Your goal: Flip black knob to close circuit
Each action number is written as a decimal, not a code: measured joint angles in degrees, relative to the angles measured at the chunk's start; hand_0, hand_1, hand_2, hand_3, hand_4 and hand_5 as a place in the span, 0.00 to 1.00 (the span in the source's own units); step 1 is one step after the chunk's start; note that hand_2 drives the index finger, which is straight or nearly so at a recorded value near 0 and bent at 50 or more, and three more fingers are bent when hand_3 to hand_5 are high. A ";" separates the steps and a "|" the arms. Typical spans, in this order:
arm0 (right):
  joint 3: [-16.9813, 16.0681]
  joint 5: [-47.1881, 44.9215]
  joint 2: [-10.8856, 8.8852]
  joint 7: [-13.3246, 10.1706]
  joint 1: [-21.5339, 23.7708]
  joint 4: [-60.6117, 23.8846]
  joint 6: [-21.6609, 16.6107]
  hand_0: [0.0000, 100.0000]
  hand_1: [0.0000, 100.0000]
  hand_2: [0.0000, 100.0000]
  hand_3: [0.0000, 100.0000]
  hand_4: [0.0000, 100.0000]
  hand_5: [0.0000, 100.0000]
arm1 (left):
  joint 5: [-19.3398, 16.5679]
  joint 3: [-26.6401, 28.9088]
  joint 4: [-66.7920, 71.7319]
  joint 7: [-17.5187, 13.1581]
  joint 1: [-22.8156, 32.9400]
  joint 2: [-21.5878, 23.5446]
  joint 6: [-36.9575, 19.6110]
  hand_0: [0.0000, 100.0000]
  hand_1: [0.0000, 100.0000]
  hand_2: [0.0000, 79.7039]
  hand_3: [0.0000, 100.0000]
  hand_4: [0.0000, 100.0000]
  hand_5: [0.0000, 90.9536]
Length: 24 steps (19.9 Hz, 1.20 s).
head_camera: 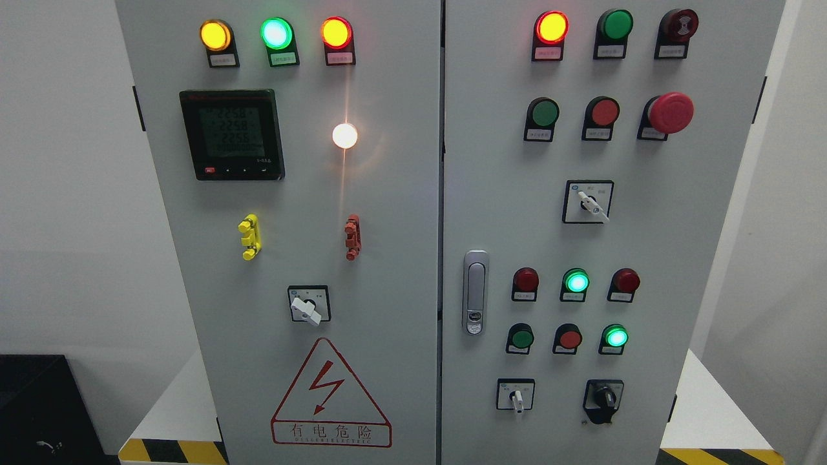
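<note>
— Where's the black knob sitting?
— Bottom right of the right cabinet door, beside the white selector switch. I'm seeing neither robot hand in view, so I can't tell their state.

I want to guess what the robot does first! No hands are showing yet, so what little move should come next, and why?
Probably raise one hand toward the black knob at the bottom right of the right cabinet door. Neither hand shows in the head view, so nothing touches the knob yet. It sits just right of a small white-handled switch, so the reach should aim clear of that one.
</note>
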 measured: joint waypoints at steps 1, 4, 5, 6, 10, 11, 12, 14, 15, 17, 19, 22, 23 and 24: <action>-0.12 1.33 0.02 -0.60 0.03 -1.44 -0.08 0.00 0.06 0.17 0.28 0.21 0.02 | 0.00 0.00 0.00 0.00 0.00 0.00 0.00 0.12 0.56 0.00 0.00 0.00 0.00; -0.46 5.95 0.05 -1.78 0.13 -6.09 -0.27 0.00 0.05 0.25 0.36 0.27 0.13 | 0.00 0.00 0.00 0.00 0.00 0.00 0.00 0.12 0.56 0.00 0.00 0.00 0.00; -0.58 7.46 0.07 -2.18 0.16 -7.64 -0.29 0.00 0.04 0.26 0.37 0.28 0.13 | 0.00 0.00 0.00 0.00 0.00 0.00 0.00 0.12 0.56 0.00 0.00 0.00 0.00; -0.70 9.27 0.08 -2.78 0.18 -9.06 -0.29 0.00 0.04 0.30 0.40 0.31 0.16 | 0.00 0.00 0.00 0.00 0.00 0.00 0.00 0.12 0.56 0.00 0.00 0.00 0.00; -1.11 15.71 0.12 -4.41 0.23 -15.04 -0.33 0.00 0.02 0.38 0.51 0.42 0.25 | 0.00 0.00 0.00 0.00 0.00 -0.01 0.00 0.12 0.56 0.00 0.00 0.00 0.00; -1.17 17.25 0.13 -4.55 0.24 -16.38 -0.33 0.00 0.02 0.39 0.53 0.43 0.27 | 0.00 0.00 0.00 0.00 0.00 -0.01 0.00 0.12 0.56 0.00 0.00 0.00 0.00; -1.25 18.69 0.14 -4.78 0.24 -17.69 -0.34 0.00 0.02 0.42 0.56 0.46 0.30 | 0.00 0.00 0.00 0.00 0.00 0.00 0.00 0.12 0.56 0.00 0.00 0.00 0.00; -1.40 21.54 0.15 -5.22 0.26 -20.48 -0.34 0.00 0.02 0.43 0.58 0.49 0.32 | 0.00 0.00 0.00 0.00 0.00 -0.01 0.00 0.12 0.56 0.00 0.00 0.00 0.00; -1.49 22.96 0.15 -5.40 0.27 -21.87 -0.35 0.00 0.00 0.46 0.60 0.50 0.34 | 0.00 0.00 0.00 0.00 0.00 0.00 0.00 0.12 0.56 0.00 0.00 0.00 0.00; -1.72 26.01 0.16 -5.78 0.27 -24.60 -0.35 0.00 0.00 0.50 0.64 0.54 0.39 | 0.00 0.00 0.00 0.00 0.00 0.00 0.00 0.12 0.56 0.00 0.00 0.00 0.00; -1.99 29.21 0.16 -5.93 0.27 -27.13 -0.35 0.00 0.00 0.56 0.68 0.58 0.47 | 0.00 0.00 0.00 0.00 0.00 0.00 0.00 0.12 0.56 0.00 0.00 0.00 0.00; -2.39 33.64 0.19 -6.28 0.27 -31.11 -0.35 0.00 0.00 0.61 0.74 0.64 0.54 | 0.00 0.00 0.00 0.00 0.00 0.00 0.00 0.12 0.56 0.00 0.00 0.00 0.00; -2.51 34.89 0.20 -6.56 0.27 -32.32 -0.35 0.00 0.00 0.63 0.75 0.65 0.56 | 0.00 0.00 0.00 0.00 0.00 0.00 0.00 0.12 0.56 0.00 0.00 0.00 0.00; -2.67 36.06 0.22 -7.06 0.27 -33.45 -0.34 0.00 0.00 0.66 0.77 0.67 0.60 | 0.00 0.00 0.00 0.00 0.00 0.00 0.00 0.12 0.56 0.00 0.00 0.00 0.00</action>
